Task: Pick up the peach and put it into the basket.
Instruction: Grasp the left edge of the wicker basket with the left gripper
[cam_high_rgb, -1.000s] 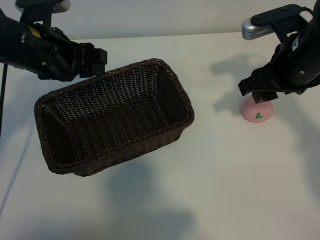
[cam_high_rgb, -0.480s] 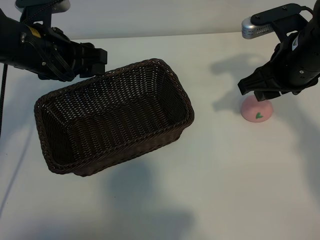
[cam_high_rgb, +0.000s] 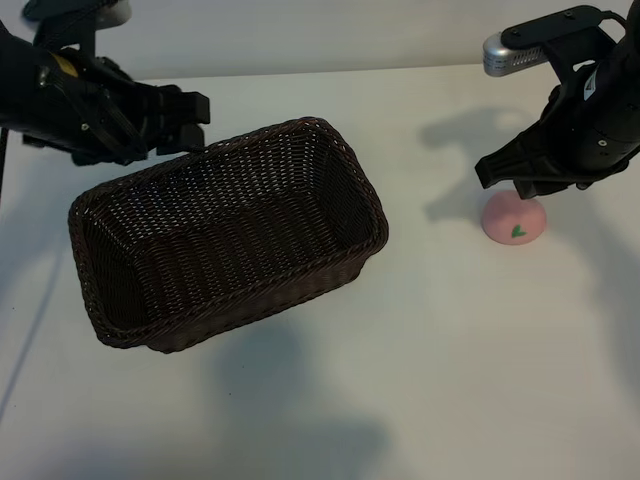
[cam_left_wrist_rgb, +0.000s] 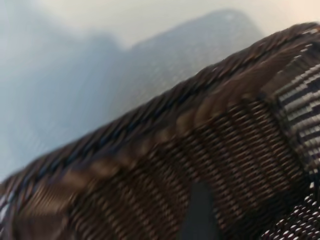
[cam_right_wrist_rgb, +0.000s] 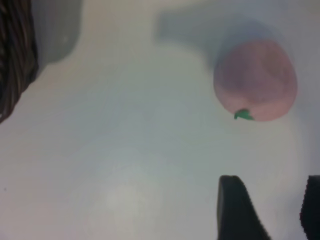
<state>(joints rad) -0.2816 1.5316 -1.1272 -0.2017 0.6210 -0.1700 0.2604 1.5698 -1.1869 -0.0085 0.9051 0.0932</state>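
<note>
The peach (cam_high_rgb: 515, 219), pale pink with a small green leaf mark, sits on the white table at the right. My right gripper (cam_high_rgb: 521, 186) hangs well above the table, on the peach's near side. In the right wrist view the peach (cam_right_wrist_rgb: 256, 80) lies ahead of the gripper (cam_right_wrist_rgb: 272, 210). Its two dark fingertips (cam_right_wrist_rgb: 234, 205) stand apart with only bare table between them. The dark-brown wicker basket (cam_high_rgb: 352, 160) rests left of centre. My left gripper (cam_high_rgb: 190, 122) hovers at its far left rim, open. The lower right of the left wrist view is filled by the basket's weave (cam_left_wrist_rgb: 150, 150), with one dark finger (cam_left_wrist_rgb: 200, 215) against it.
The white tabletop (cam_high_rgb: 450, 380) stretches bare across the front and between the basket and the peach. The basket's corner (cam_right_wrist_rgb: 15, 55) shows at the edge of the right wrist view. A pale wall (cam_high_rgb: 320, 30) runs behind the table.
The right gripper's fingers have drawn closer together near the peach, which has not moved. The left arm has shifted slightly to the left. The basket stays put.
</note>
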